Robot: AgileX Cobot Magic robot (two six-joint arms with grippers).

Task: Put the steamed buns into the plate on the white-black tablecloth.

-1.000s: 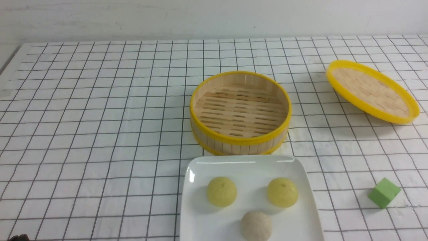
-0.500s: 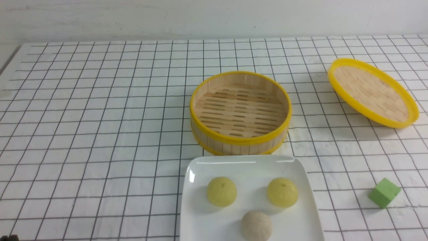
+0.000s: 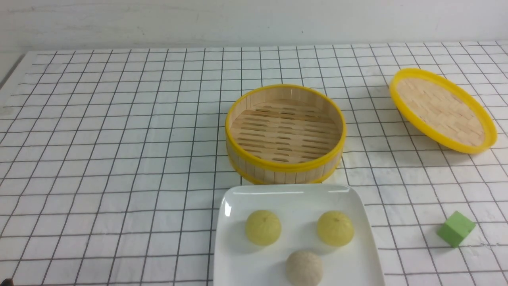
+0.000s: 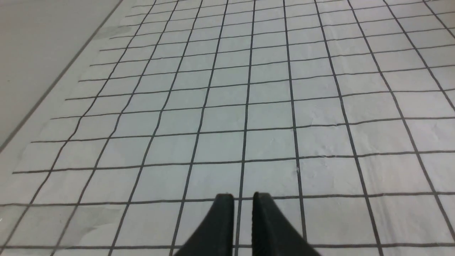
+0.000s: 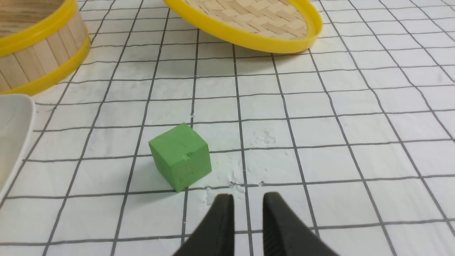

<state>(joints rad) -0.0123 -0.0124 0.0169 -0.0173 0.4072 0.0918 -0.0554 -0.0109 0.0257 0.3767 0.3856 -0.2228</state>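
Three steamed buns lie in the white plate (image 3: 293,191) at the front centre of the white-black tablecloth (image 3: 119,159): two pale yellow-green ones (image 3: 263,227) (image 3: 335,228) and a beige-white one (image 3: 304,268) nearest me. Neither gripper shows in the front view. In the left wrist view my left gripper (image 4: 242,197) is slightly open and empty above bare cloth. In the right wrist view my right gripper (image 5: 247,197) is slightly open and empty, just short of the green cube (image 5: 180,156). The plate's corner (image 5: 14,135) shows at that view's edge.
An empty yellow-rimmed bamboo steamer (image 3: 285,133) stands just behind the plate. Its woven lid (image 3: 442,110) lies tilted at the back right. A green cube (image 3: 456,228) sits to the right of the plate. The cloth's left edge borders bare table.
A dark part of the left arm at the front view's bottom left corner has slid almost out of view. The lid has shifted slightly. The buns and plate have not moved.
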